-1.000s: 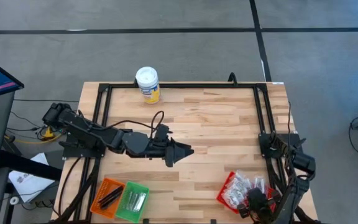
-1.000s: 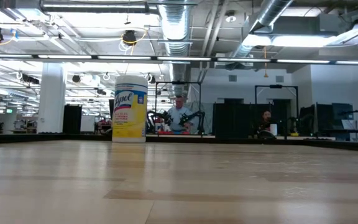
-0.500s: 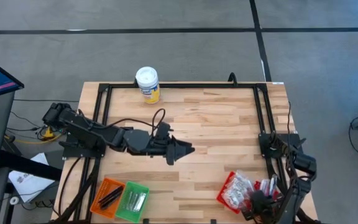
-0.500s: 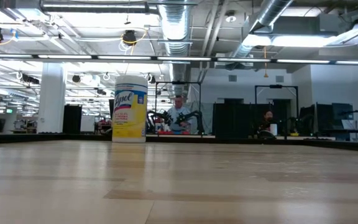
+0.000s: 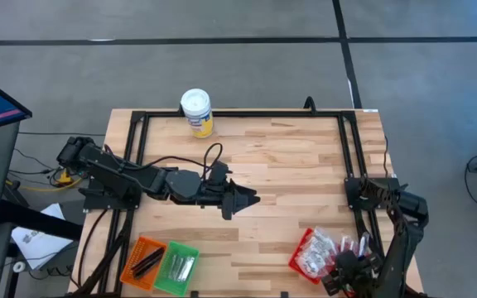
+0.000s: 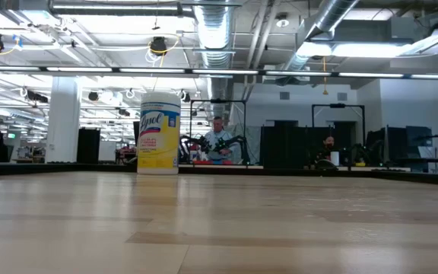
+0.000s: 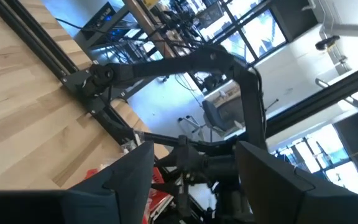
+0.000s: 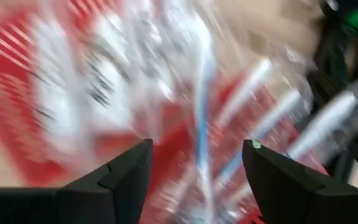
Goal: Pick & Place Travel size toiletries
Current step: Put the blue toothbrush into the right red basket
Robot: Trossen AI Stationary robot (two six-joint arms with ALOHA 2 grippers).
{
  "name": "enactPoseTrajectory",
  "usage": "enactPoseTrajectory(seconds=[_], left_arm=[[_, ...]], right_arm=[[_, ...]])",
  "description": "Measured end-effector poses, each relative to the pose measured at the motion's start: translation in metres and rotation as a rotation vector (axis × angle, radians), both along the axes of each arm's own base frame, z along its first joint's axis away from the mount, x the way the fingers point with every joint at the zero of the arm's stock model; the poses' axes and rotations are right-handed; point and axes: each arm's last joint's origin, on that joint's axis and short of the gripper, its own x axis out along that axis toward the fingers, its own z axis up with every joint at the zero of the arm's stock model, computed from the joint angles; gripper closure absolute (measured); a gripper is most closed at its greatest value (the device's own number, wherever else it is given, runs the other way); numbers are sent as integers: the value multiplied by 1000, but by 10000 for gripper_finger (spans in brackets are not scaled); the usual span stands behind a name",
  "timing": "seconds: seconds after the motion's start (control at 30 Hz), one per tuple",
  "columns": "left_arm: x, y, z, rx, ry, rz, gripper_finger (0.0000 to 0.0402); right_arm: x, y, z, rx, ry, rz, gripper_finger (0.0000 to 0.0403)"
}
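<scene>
Travel size toiletries [image 5: 320, 250] fill two red mesh baskets [image 5: 300, 251] at the table's near right corner: white sachets heaped in one, slim silvery sticks [image 8: 253, 93] lying roughly parallel, slanted across the other. The right gripper [image 8: 194, 180] hovers just above them, fingers spread, empty. The left gripper [image 5: 249, 199] waits mid-table, fingers apart, empty.

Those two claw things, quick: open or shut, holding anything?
Left end effector: open, empty, above the table's middle.
Right end effector: open, empty, over the red baskets of toiletries.
</scene>
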Motion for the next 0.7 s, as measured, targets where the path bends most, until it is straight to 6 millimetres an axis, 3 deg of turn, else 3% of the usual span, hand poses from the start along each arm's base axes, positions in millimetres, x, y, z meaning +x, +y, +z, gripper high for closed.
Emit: enactPoseTrajectory(seconds=[0.3,0.4,0.5,0.6,0.7], left_arm=[[1,1,0,43,2,-49,181],[2,3,0,53,3,-99,181],[2,3,0,94,3,-136,181],[2,3,0,126,2,-145,181],[1,1,0,133,2,-153,181]], right_arm=[[31,-53,79,182,-131,151,168],[37,-72,106,303,-174,228,169],[37,-90,122,382,-157,194,180],[36,-98,124,418,-73,154,223],[39,-100,116,462,3,158,306]])
